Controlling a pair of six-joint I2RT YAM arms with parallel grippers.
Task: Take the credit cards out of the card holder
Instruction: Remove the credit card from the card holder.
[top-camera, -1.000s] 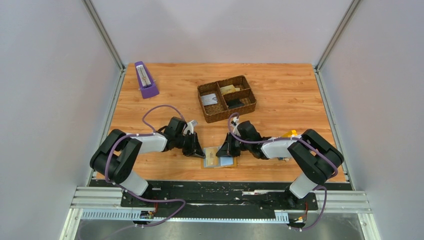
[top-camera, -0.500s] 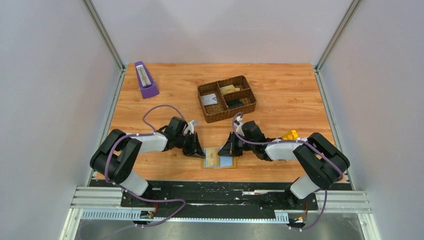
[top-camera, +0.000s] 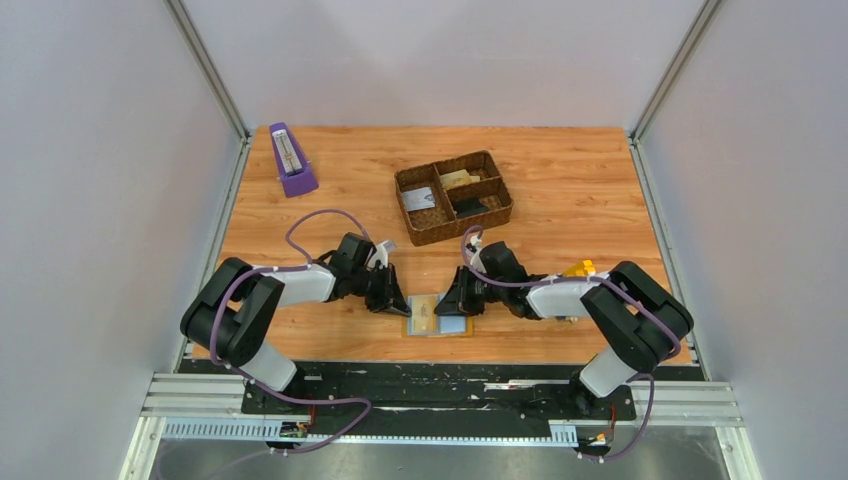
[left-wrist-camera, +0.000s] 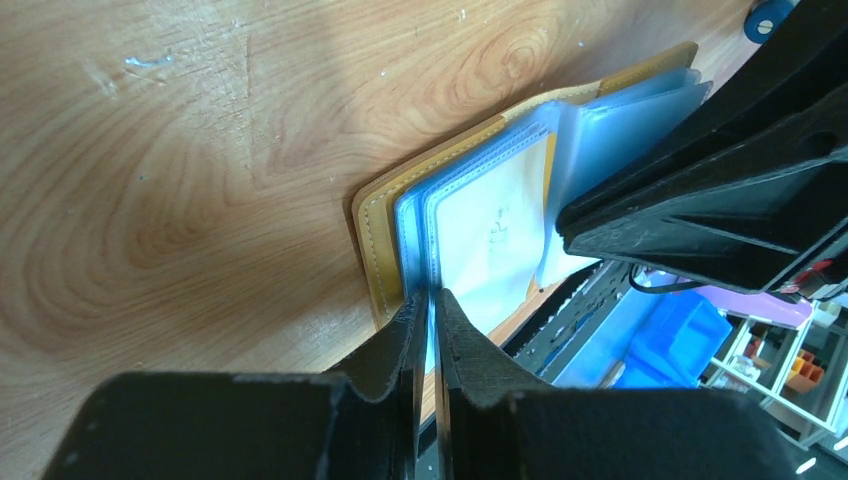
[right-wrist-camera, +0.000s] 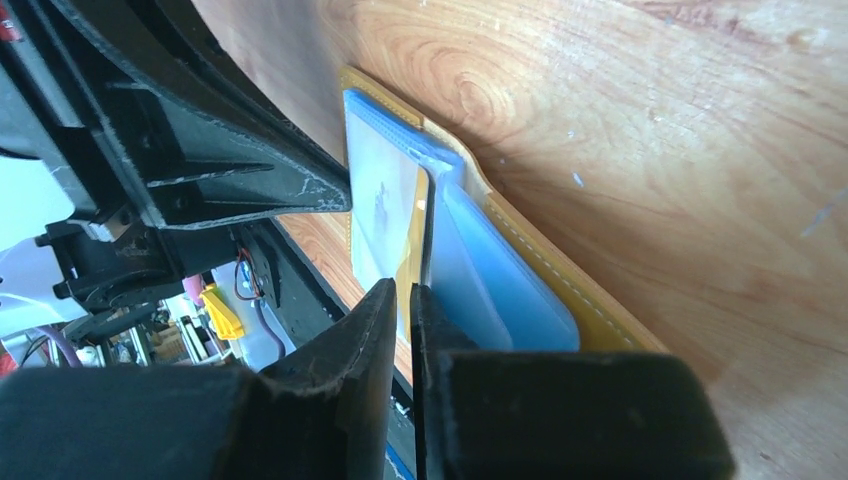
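The card holder (top-camera: 438, 317) lies open near the table's front edge, mustard-yellow outside (left-wrist-camera: 378, 235) with light blue-grey pockets (right-wrist-camera: 500, 290). A pale card (left-wrist-camera: 495, 235) shows inside a clear pocket. My left gripper (left-wrist-camera: 432, 300) is at the holder's left edge, shut on the rim of a pocket leaf. My right gripper (right-wrist-camera: 404, 290) is at the right side. Its jaws stand a thin slit apart where an upright leaf (right-wrist-camera: 425, 225) meets them. Whether the leaf is pinched there does not show. From above, the two grippers face each other over the holder.
A brown woven compartment tray (top-camera: 437, 236) with several small items stands behind the holder. A purple metronome (top-camera: 291, 160) is at the back left. A yellow object (top-camera: 580, 268) lies by the right arm. The black rail (top-camera: 440, 375) runs close in front of the holder.
The right arm swung slightly outward, then back, with its gripper staying at the holder's right side. The left arm and the holder have not moved.
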